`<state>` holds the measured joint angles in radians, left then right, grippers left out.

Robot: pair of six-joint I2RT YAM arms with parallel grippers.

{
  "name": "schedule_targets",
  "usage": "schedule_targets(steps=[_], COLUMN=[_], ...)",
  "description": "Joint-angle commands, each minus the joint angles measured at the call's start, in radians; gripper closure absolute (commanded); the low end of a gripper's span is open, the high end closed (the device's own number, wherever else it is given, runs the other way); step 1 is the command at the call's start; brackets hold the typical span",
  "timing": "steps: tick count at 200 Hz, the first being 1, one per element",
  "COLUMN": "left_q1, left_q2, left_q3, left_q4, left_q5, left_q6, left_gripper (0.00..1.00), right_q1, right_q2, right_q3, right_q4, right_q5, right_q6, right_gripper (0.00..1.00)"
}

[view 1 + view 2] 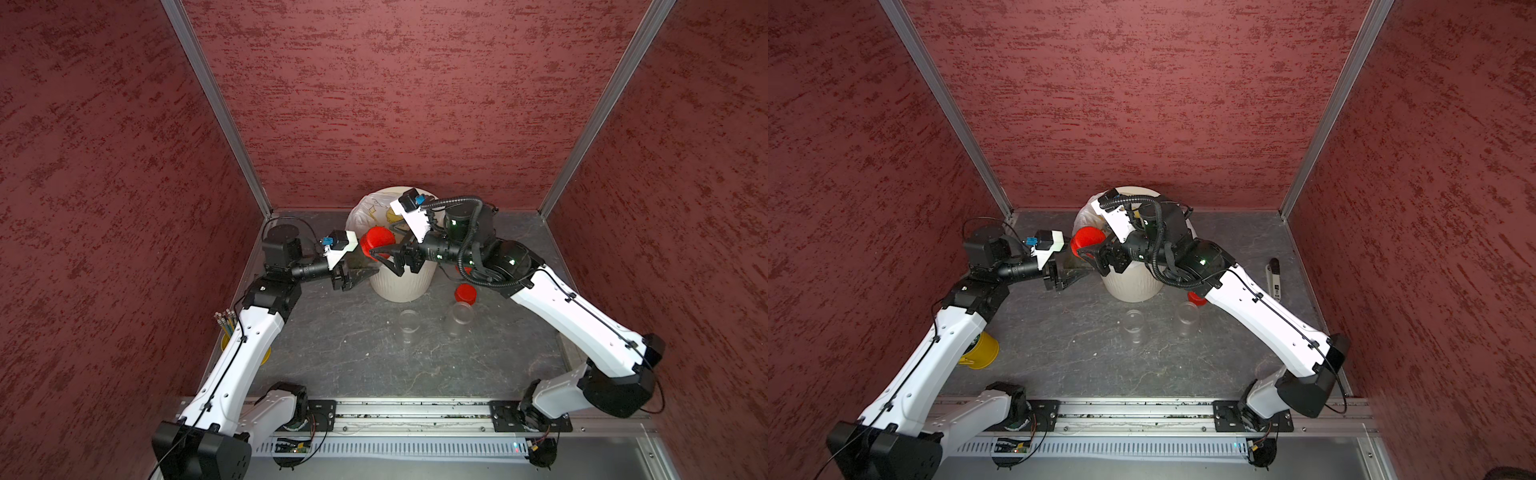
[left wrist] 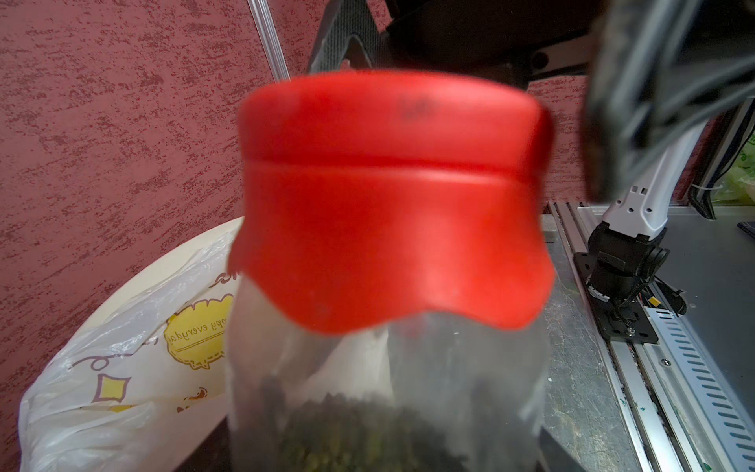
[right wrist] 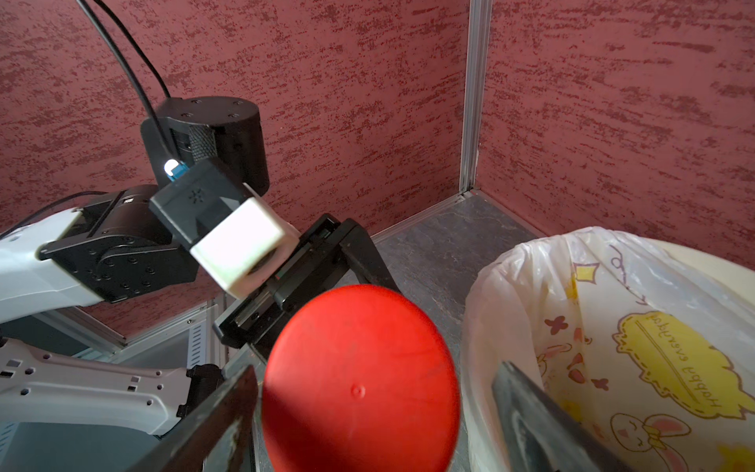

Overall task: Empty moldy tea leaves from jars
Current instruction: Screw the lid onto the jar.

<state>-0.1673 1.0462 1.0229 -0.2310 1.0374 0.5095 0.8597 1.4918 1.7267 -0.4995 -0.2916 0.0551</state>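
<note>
The capped jar point(image 2: 388, 388), with moldy tea leaves point(image 2: 359, 433) heaped dark in its base, hangs off the table just outside the bin point(image 1: 399, 286) at about the bin's 9 o'clock, clamped by its clear wall in the left gripper point(image 1: 368, 270). Its red cap point(image 3: 359, 388) sits between the fingers of the right gripper point(image 1: 380, 255), which stand apart on either side without yet squeezing it. The right wrist view shows one finger almost on the cap and the other with a clear gap. If they close like that, the nearer finger would likely shove the jar sideways in the left grip. The smooth wall could also spin in that grip when the cap is turned, so the cap never loosens. Since the jar is beside the white bag point(image 3: 510, 286), not above it, a cap popping off here could scatter leaves on the table point(image 1: 353, 353). Two empty jars point(image 1: 409, 322) at the bin's 6 and 5 o'clock and a loose cap point(image 1: 465, 294) at 4 o'clock lie close under the right arm, where a low swing could knock them.
</note>
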Motion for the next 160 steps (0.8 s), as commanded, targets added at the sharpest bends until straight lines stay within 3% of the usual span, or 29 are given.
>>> schedule_targets(steps=[1,80,160], left_q1=[0.005,0.003,0.003], left_q2=[-0.002,0.002,0.0], left_q3=[-0.001,0.0,0.0], left_q4=[0.018,0.012,0.01], left_q5=[0.0,0.002,0.004], left_q6=[-0.008,-0.005,-0.004], left_gripper=[0.37,0.36,0.36], right_q1=[0.009,0.009,0.007], right_q2=[0.007,0.015,0.01], right_q3=[0.025,0.012,0.004], right_q4=[0.013,0.035,0.013], right_q5=[0.014,0.002,-0.023], right_q6=[0.017,0.011,-0.082], right_gripper=[0.1,0.19,0.5])
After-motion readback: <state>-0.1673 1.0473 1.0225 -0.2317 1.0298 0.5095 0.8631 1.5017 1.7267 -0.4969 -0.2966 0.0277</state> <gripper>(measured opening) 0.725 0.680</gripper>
